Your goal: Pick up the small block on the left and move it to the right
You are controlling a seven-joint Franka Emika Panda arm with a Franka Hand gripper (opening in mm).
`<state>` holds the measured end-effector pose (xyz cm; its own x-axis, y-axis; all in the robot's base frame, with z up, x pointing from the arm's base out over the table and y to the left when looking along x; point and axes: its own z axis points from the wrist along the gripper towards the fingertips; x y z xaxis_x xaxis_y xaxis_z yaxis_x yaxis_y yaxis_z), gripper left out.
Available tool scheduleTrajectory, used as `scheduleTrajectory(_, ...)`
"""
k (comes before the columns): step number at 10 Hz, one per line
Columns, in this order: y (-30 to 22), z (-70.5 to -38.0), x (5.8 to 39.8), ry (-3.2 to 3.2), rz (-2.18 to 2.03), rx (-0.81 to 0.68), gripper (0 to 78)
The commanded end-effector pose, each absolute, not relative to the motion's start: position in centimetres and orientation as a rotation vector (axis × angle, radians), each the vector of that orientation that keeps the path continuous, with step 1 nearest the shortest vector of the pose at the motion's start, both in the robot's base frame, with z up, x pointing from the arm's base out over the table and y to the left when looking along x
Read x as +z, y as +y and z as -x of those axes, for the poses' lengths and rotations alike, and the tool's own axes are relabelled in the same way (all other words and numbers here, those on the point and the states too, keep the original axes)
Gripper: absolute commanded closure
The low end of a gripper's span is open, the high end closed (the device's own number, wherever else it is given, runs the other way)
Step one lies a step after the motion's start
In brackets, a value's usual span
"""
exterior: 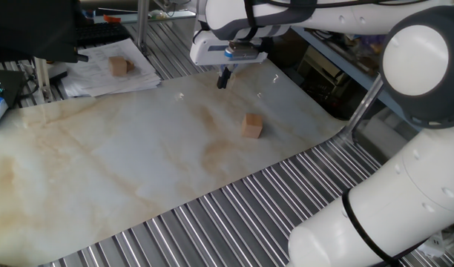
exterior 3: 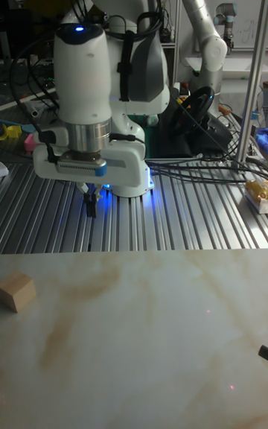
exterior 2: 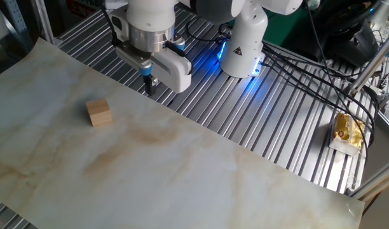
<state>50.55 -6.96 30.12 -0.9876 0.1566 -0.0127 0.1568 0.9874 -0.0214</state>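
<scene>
The small block (exterior: 252,125) (exterior 2: 99,112) (exterior 3: 16,292) is just sitting flat on the marble-patterned sheet, a plain little wooden cube with pale tan faces and clean edges. It's resting on one face, turned a bit so its corners are pointing off-square to the sheet's edges. Nothing is touching it, and it's lying out in the open, a fair way in from the sheet's borders.

Small block (exterior 3: 16,292) cut by the tall view's left edge; claw (exterior: 224,79) fingers in plain view, shut.
</scene>
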Motion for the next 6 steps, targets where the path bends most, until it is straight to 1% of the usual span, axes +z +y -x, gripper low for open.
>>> scheduleTrajectory(1,-6.99,-50.61,30.25,3.119,-0.206,-0.048,77.6)
scheduleTrajectory(6,-6.99,-50.61,30.25,3.11,-0.221,-0.055,77.6)
